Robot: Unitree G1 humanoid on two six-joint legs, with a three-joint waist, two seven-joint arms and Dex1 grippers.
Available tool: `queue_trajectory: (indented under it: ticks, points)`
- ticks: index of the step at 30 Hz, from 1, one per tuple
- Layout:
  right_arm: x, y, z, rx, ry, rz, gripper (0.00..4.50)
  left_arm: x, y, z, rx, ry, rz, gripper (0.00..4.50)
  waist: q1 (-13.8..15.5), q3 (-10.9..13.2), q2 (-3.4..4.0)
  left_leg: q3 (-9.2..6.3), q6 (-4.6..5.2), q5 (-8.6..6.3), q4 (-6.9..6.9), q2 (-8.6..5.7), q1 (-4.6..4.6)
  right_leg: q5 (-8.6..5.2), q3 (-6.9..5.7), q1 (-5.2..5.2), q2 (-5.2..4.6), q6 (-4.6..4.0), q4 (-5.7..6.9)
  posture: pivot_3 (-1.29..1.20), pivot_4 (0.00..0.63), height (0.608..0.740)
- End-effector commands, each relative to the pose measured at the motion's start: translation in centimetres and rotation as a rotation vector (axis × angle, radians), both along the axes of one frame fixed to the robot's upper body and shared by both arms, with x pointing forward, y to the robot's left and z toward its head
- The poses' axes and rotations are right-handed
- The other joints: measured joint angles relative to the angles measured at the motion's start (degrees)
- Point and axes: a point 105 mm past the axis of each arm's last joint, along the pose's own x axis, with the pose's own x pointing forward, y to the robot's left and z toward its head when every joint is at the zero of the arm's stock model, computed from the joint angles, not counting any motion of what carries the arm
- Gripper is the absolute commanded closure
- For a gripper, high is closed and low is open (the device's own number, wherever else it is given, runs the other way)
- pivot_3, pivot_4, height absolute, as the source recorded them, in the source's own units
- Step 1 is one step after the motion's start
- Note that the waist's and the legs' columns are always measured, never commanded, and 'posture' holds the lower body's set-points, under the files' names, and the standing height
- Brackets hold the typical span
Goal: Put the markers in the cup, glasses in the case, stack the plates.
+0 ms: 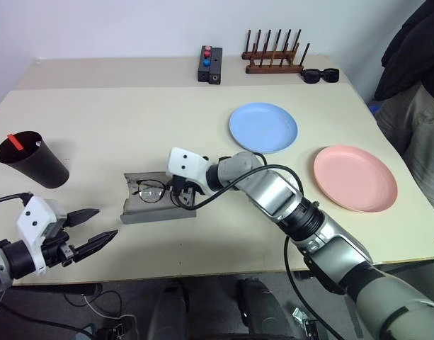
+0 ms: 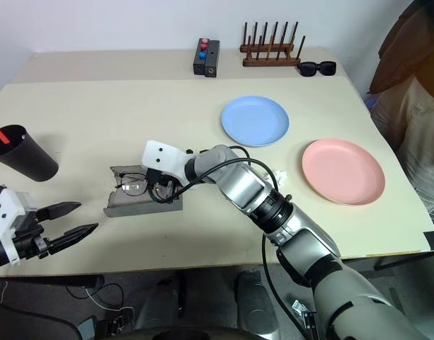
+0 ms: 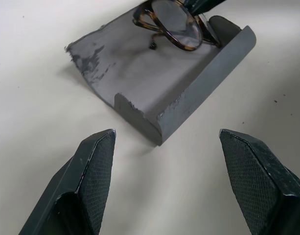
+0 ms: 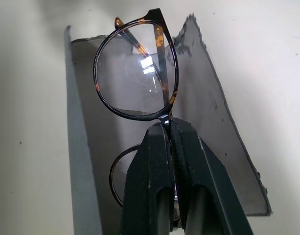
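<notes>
The glasses (image 4: 135, 73) hang inside the open grey case (image 1: 142, 209), held at the bridge by my right gripper (image 4: 169, 127), which is shut on them. One lens stands upright over the case floor. My left gripper (image 1: 95, 227) stands open near the table's front left edge, pointing at the case (image 3: 140, 73) and apart from it. The black cup (image 1: 40, 166) stands at the far left with a marker's red tip (image 1: 15, 142) poking above its rim. The light blue plate (image 1: 263, 127) and the pink plate (image 1: 355, 177) lie side by side on the right.
Along the back edge are a black box (image 1: 209, 65) with red and blue buttons, a wooden peg rack (image 1: 273, 60) and black sunglasses (image 1: 321, 74). A person (image 1: 415, 127) stands at the table's right side.
</notes>
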Motion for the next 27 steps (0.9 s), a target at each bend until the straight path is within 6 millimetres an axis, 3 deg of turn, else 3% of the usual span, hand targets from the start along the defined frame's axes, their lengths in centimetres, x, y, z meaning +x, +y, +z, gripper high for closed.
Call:
queue_trajectory:
  ticks: [1,4,11,14,18,21,23,24,27]
  points:
    - [-0.5,0.5,1.3,0.04,-0.032,0.029,3.55,0.2,-0.1,0.6,0.022,-0.028,-0.014,1.03,0.0,0.0,0.0,0.0,0.0,0.0,0.0,0.0,0.0,0.0,0.0,0.0,0.0,0.0,0.0,0.0,0.15,0.74]
    - [-0.6,0.7,2.1,0.074,-0.034,0.028,2.12,0.3,-0.1,0.6,0.022,-0.027,-0.009,1.03,0.0,0.0,0.0,0.0,0.0,0.0,0.0,0.0,0.0,0.0,0.0,-0.01,0.0,0.0,0.0,0.0,0.15,0.74]
    - [-1.0,0.4,4.0,0.155,-0.046,0.052,2.12,1.5,0.0,1.5,-0.037,-0.064,0.048,1.03,0.0,0.0,0.0,0.0,0.0,0.0,0.0,0.0,-0.01,0.0,0.0,-0.01,0.0,0.0,0.0,0.0,0.15,0.74]
    - [-1.1,-0.9,5.2,0.206,-0.064,0.045,2.08,3.6,0.2,3.2,-0.094,-0.127,0.121,2.26,0.5,0.0,-0.03,-0.04,0.0,0.0,0.01,0.0,-0.01,0.0,-0.03,0.03,0.0,0.0,0.01,0.0,0.15,0.74]
    - [-1.6,-4.2,5.8,0.238,-0.128,0.061,2.08,6.9,-2.5,4.7,-0.108,-0.156,0.05,4.28,1.5,0.0,-0.04,-0.04,0.0,0.01,0.07,-0.04,0.01,0.0,-0.03,0.15,-0.01,0.03,-0.04,0.0,0.15,0.74]
    - [-2.4,-6.3,5.7,0.241,-0.157,0.078,2.08,9.6,-4.0,5.2,-0.107,-0.15,0.02,4.43,1.8,0.0,-0.05,-0.07,0.0,0.01,0.13,-0.05,0.02,0.0,-0.05,0.21,0.01,0.05,-0.05,0.0,0.15,0.74]
    - [-3.2,-8.2,5.3,0.245,-0.17,0.088,2.08,11.4,-5.4,5.1,-0.1,-0.112,-0.032,4.43,0.1,0.0,-0.03,-0.03,0.01,0.01,0.14,-0.03,0.04,0.01,0.0,0.18,0.02,0.06,-0.04,0.0,0.15,0.74]
    - [-3.4,-8.8,5.1,0.245,-0.171,0.086,2.08,12.0,-5.8,5.0,-0.093,-0.096,-0.049,4.43,1.5,0.0,-0.04,0.0,0.02,0.01,0.01,-0.02,0.09,0.01,0.04,0.16,0.04,0.08,-0.01,0.0,0.15,0.74]
    - [-3.1,-11.3,4.1,0.247,-0.157,-0.015,2.08,14.3,-6.4,3.9,-0.033,-0.054,-0.077,4.43,1.6,0.0,-0.01,-0.18,0.02,0.02,0.07,-0.03,0.04,-0.09,-0.12,0.23,0.09,0.22,0.1,0.0,0.15,0.74]
